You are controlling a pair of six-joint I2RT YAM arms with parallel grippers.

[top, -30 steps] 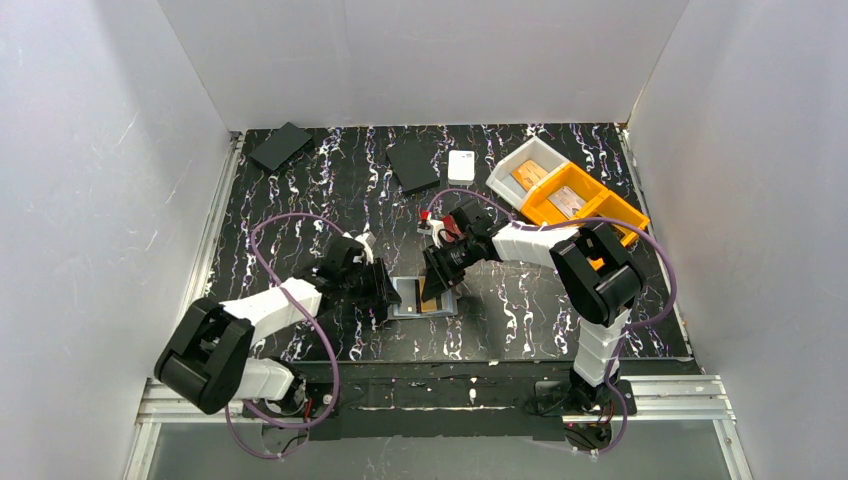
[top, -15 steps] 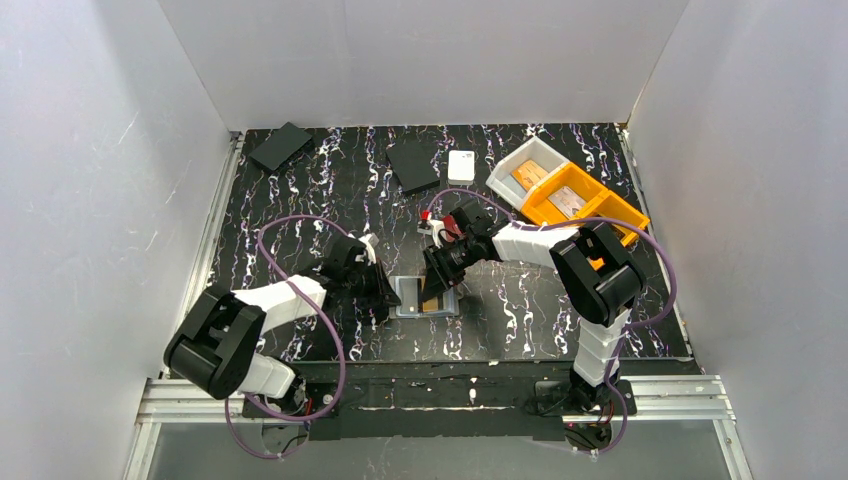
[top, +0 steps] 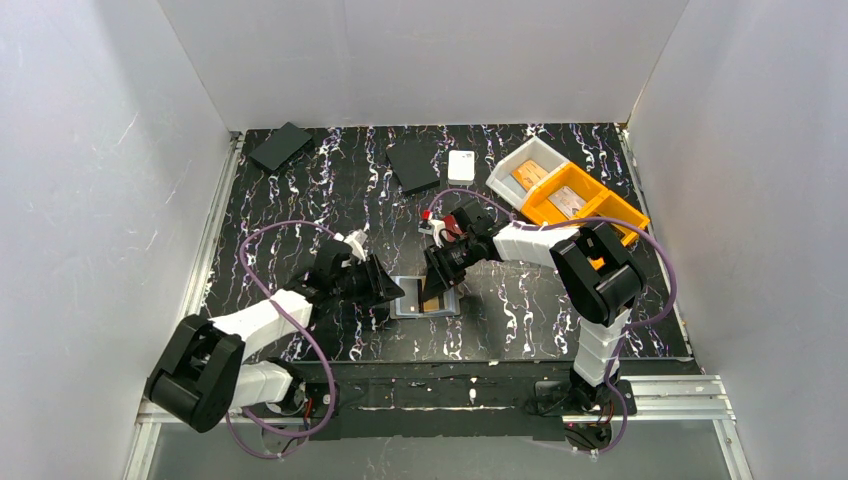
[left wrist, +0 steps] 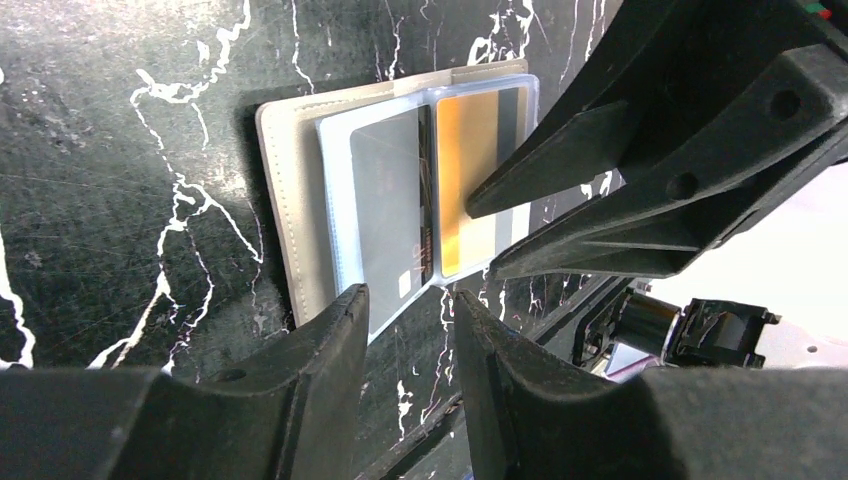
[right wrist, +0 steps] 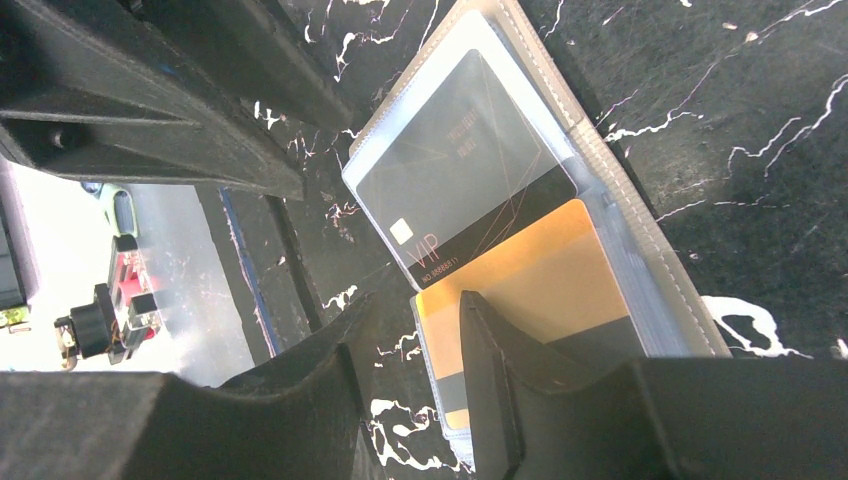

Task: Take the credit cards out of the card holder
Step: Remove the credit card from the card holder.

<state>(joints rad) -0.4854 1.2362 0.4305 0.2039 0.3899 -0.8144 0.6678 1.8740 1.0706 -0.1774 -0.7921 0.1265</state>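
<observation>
My left fingers (left wrist: pixel 330 340) stand apart, gripping nothing, just short of the clear sleeve's (left wrist: pixel 335 180) corner. My right fingers (right wrist: pixel 490 350) are apart too, astride the sleeve edge by the orange card (right wrist: pixel 540 270); I cannot tell if they touch it. The grey VIP card (right wrist: pixel 460 170) lies beside it in the open card holder (left wrist: pixel 285 200), flat on the tabletop (top: pixel 520 300) between my arms. From above, my right fingers hide part of the holder. A black square (top: pixel 413 165) and a yellow bin (top: pixel 612 205) sit well behind.

Robot lab cell; white panels (top: pixel 420 60) box in black marbled counter (top: pixel 300 190); left arm (top: pixel 255 320), right arm (top: pixel 535 243) bolted to aluminium rail (top: pixel 450 395).
</observation>
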